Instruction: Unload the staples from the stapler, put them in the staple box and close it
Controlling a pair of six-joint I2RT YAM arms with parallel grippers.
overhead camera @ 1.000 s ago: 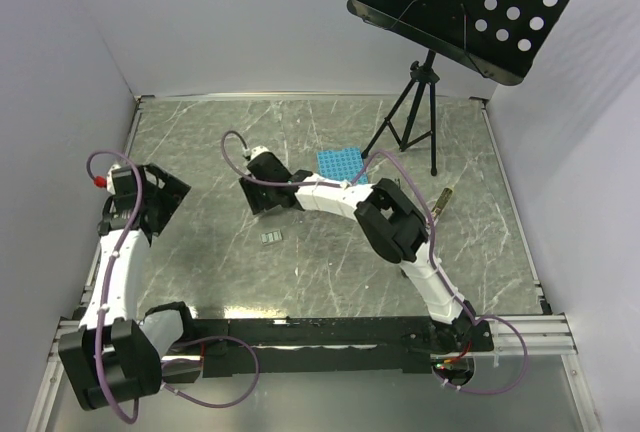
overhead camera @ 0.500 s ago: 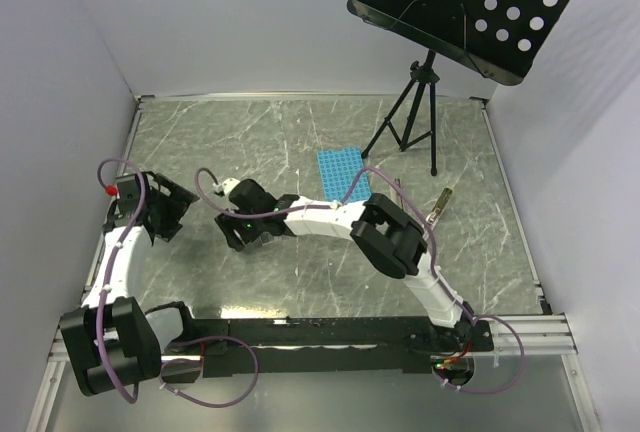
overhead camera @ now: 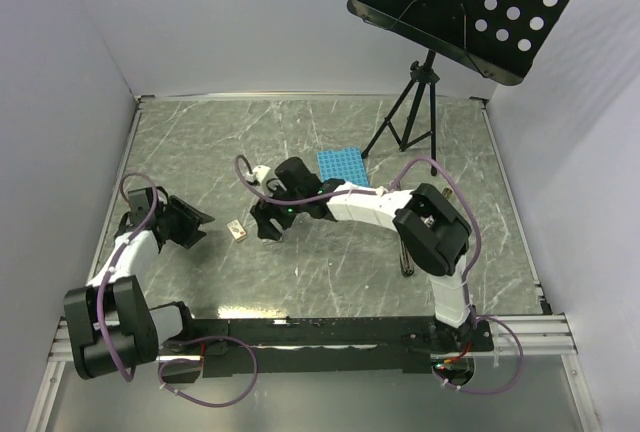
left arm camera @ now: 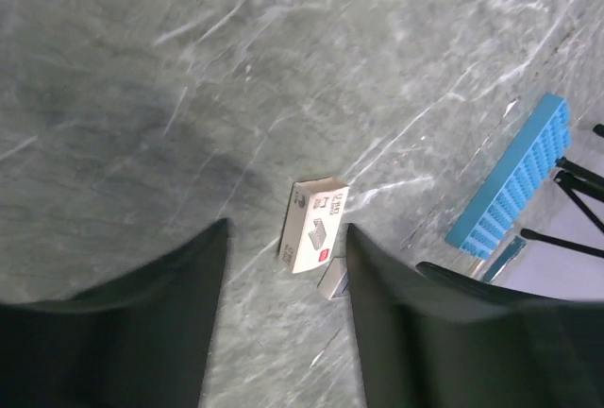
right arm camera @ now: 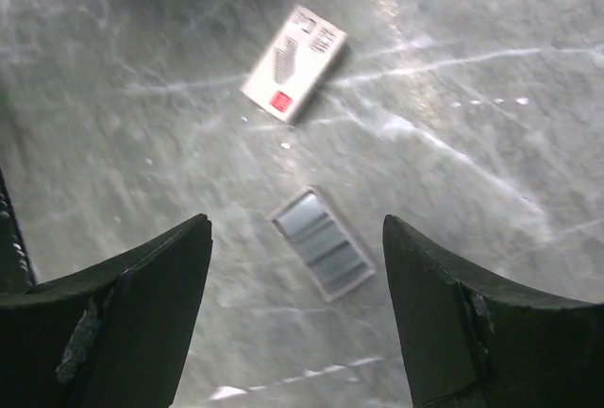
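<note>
The stapler lies mostly hidden under the right arm's elbow in the top view; I cannot tell whether the thin dark strip (overhead camera: 406, 258) beside the elbow is part of it. A silvery block of staples (right arm camera: 321, 243) lies flat on the table, just beyond my right gripper (right arm camera: 294, 224), whose jaws are open and empty. The staples (left arm camera: 333, 280) sit beside the small tan box (left arm camera: 314, 227). My left gripper (left arm camera: 286, 229) is low over the table, open with nothing in it, and the box lies just past its fingertips.
The tan box (overhead camera: 237, 230) lies between my left gripper (overhead camera: 198, 222) and my right gripper (overhead camera: 268, 222). A blue rack (overhead camera: 340, 164) lies behind the right arm. A music stand's tripod (overhead camera: 410, 117) is at the back right. White walls enclose the table.
The left gripper has dropped lower, come nearer and narrowed its jaws. The right gripper swung left, then settled over the staples with wider jaws. The tan box now shows on the table.
</note>
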